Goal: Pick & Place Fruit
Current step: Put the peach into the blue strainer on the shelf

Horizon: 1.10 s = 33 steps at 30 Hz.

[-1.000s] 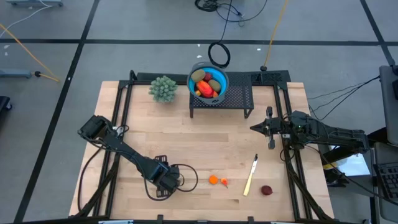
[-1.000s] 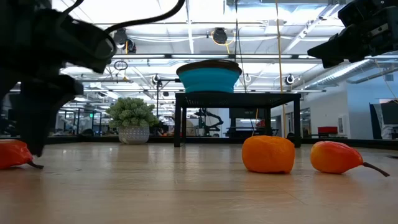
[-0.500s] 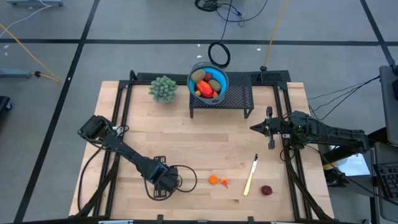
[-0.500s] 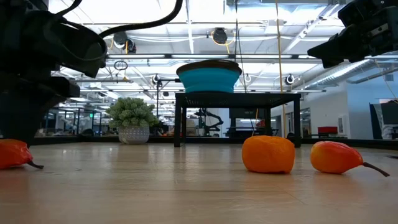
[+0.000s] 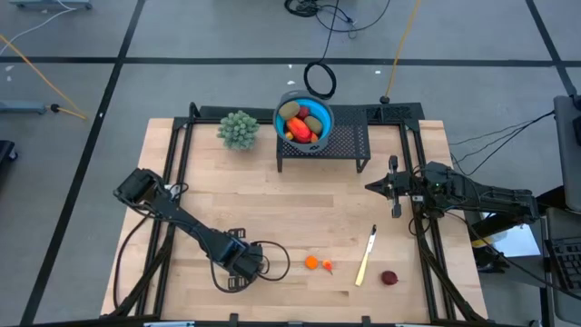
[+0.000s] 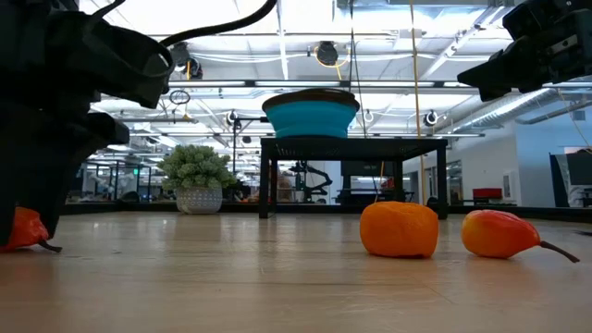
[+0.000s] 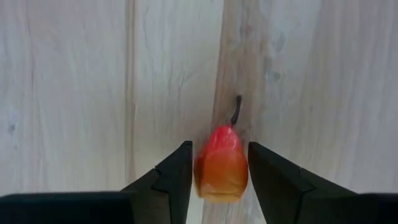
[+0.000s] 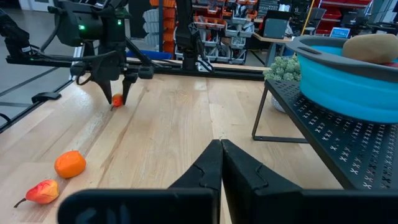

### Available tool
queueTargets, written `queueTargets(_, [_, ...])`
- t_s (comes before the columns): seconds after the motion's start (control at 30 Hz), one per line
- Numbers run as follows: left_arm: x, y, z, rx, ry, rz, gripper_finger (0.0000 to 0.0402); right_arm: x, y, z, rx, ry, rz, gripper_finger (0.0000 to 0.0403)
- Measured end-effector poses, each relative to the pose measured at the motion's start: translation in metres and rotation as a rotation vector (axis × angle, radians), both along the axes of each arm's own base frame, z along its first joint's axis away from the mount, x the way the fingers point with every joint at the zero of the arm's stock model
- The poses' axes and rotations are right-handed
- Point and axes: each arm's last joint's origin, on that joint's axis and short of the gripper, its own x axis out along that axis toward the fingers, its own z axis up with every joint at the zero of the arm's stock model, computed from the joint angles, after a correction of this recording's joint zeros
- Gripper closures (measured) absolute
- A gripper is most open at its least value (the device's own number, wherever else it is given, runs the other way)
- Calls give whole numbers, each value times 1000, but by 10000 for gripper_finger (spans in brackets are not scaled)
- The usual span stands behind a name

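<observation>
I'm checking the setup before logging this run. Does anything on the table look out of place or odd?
Only the yellow stick-like thing, lying loose on the table between the tiny orange fruit and the dark red fruit; it looks unlike any fruit, and I cannot tell what it is. Nothing spilled or damaged.

- I see a red-orange pear (image 7: 221, 168) with a dark stem.
- My fingers (image 7: 171, 177) are black.
- Bowl (image 6: 310, 116) blue, table (image 5: 300, 213) pale wood.
</observation>
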Motion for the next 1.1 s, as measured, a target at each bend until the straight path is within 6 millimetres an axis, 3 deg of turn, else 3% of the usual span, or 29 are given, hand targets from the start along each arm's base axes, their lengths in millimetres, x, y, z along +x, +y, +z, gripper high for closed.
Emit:
queueTargets(0.47, [1, 2, -1, -10, 18, 23, 312, 0, 0, 0, 0, 1, 0, 403])
queueTargets(0.7, [7, 15, 2, -57, 45, 112, 323, 0, 0, 0, 0, 0, 0, 403])
queueTargets(0.93, [12, 39, 37, -120, -71, 182, 325, 0, 0, 0, 0, -1, 0, 403])
queueTargets(1.1, [15, 55, 80, -149, -327, 228, 322, 0, 0, 0, -1, -4, 0, 403])
